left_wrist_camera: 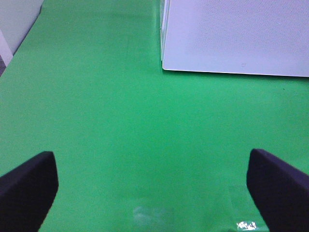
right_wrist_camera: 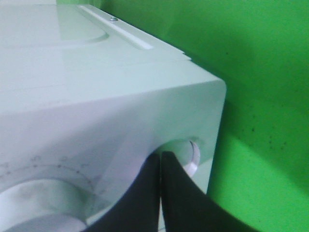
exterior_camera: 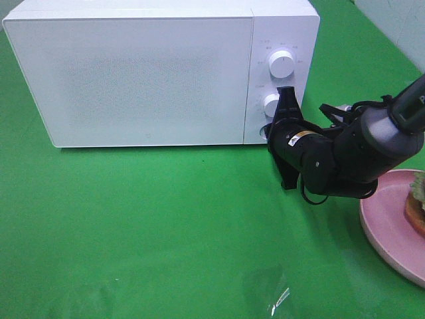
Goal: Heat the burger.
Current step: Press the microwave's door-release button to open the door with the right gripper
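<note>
**Risk: closed fingers slip off the door button, door stays shut**

We see the right gripper [right_wrist_camera: 160, 186] with its jaws pressed together, holding nothing, tip at the round button [right_wrist_camera: 191, 155] at the bottom of the microwave [exterior_camera: 133, 73] control panel, just under the lower knob [exterior_camera: 270, 102]. Whether it is actually touching the button, we cannot tell. The microwave door is shut.

The burger [exterior_camera: 417, 198] sits on the pink plate [exterior_camera: 388, 229], well to the right of the microwave and in front of it, half cut off by the frame edge. Nothing holds it.

The left gripper [left_wrist_camera: 150, 162] has its jaws spread wide and empty, over the green cloth [left_wrist_camera: 106, 121] in front of the microwave's left corner.

What we think can go wrong:
- The tip is narrow and the button is rounded, so an off-centre push may skid sideways.
- Drifting up may bump the lower knob and change its setting.
- A hard push may shove the whole microwave back on the cloth.
- The right arm hangs close to the plate, so a wide swing back may clip it.
</note>
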{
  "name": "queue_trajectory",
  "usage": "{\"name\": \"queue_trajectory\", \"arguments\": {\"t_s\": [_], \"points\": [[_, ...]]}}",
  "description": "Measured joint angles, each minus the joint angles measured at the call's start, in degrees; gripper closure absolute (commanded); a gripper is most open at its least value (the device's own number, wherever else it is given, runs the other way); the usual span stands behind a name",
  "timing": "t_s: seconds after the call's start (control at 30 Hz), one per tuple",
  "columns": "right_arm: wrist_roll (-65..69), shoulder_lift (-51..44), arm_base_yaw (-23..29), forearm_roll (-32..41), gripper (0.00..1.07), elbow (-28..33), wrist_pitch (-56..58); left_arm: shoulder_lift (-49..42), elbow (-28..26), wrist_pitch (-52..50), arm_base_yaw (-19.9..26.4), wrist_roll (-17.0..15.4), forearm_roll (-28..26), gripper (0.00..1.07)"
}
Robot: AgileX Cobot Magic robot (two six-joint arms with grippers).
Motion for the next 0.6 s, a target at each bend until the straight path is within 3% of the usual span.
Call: {"name": "queue_trajectory", "arguments": {"t_s": [0.6], "points": [[0.1,2.9,0.6,-0.5,1.07,0.2,-7.3,0.0,0.0,0.0,0.0,0.0,0.0,0.08]]}}
